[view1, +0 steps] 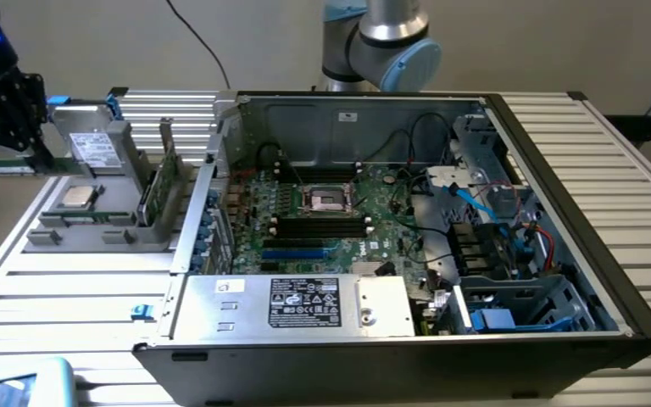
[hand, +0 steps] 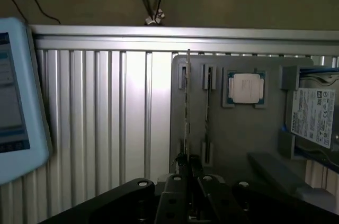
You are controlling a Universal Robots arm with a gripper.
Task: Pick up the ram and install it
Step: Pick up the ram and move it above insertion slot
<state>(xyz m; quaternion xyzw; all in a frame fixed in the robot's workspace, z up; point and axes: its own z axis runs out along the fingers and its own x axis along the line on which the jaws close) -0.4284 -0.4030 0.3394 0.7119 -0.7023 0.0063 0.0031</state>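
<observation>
The ram point(view1: 3, 168) is a thin green stick held level in the air at the exterior view's far left, beside the grey holder tray point(view1: 99, 229). My gripper point(view1: 38, 158) is shut on it. In the wrist view the ram point(hand: 187, 107) shows edge-on as a thin line running out from between my fingers point(hand: 183, 170), above the tray's slots point(hand: 207, 78). The open computer case point(view1: 416, 220) lies to the exterior view's right, with the motherboard's black memory slots point(view1: 319, 225) below the processor socket point(view1: 328, 198).
The tray holds a square silver processor chip point(view1: 77, 197), a hard drive point(view1: 95, 149) and a taller green card point(view1: 167, 182) standing upright. A white and blue device point(hand: 16, 97) lies on the ribbed table. The case's power supply point(view1: 297, 303) and cables point(view1: 473, 203) crowd its near and right sides.
</observation>
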